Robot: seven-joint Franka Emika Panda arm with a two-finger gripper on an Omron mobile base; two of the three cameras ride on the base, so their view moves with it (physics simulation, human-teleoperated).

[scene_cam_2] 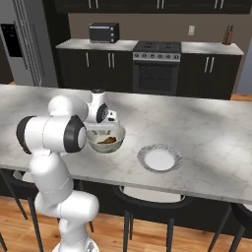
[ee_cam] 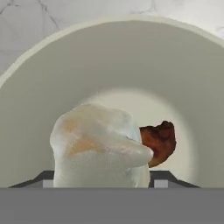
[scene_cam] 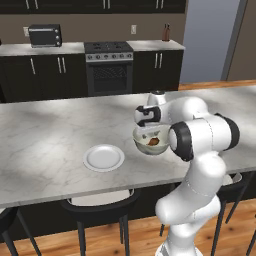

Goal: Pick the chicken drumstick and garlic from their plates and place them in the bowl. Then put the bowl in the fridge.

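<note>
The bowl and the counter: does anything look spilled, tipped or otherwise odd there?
Nothing stands out. The bowl stands upright on the counter with the drumstick inside. In the hand view the garlic sits between the tips of the end effector, over the bowl. One plate lies flat.

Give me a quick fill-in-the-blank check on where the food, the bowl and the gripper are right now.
1. The chicken drumstick lies inside the ____.
2. In the hand view, the garlic sits between the two finger tips, directly above the bowl, so the gripper is closed on the ____.
3. The bowl stands on the marble ____, not in the fridge.
4. The white plate beside the bowl holds ____.

Missing words: bowl; garlic; counter; nothing
</note>
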